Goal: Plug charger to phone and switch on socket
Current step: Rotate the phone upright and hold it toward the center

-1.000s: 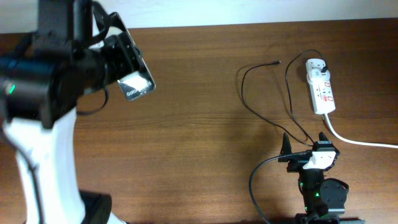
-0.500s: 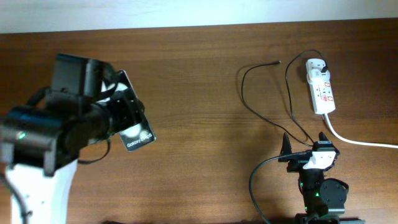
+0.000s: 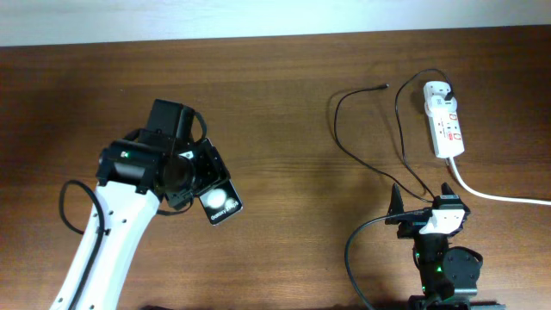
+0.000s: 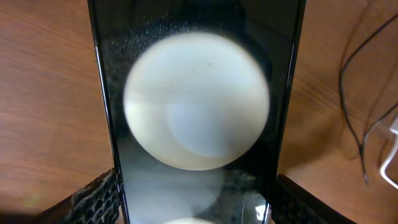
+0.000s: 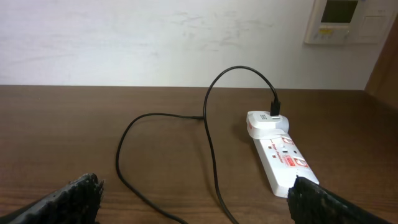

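Observation:
My left gripper (image 3: 196, 182) is shut on the phone (image 3: 219, 202), a glossy black slab with a round white reflection; it fills the left wrist view (image 4: 196, 112) between the finger pads. The charger, a thin black cable (image 3: 340, 129), loops across the table with its free plug tip (image 3: 382, 87) lying near the back. Its other end is plugged into an adapter on the socket (image 3: 443, 119), a white power strip with red marks at the back right, also in the right wrist view (image 5: 278, 157). My right gripper (image 3: 424, 200) is open and empty at the front, near the cable.
A thick white cord (image 3: 499, 196) runs from the socket to the right edge. A black robot cable (image 3: 357, 250) curls by the right arm's base. A pale wall (image 5: 155, 37) stands behind the table.
My left arm has swung down and to the right with the phone, bringing it from the upper left toward the table's middle. The right arm, cable and socket have not moved.

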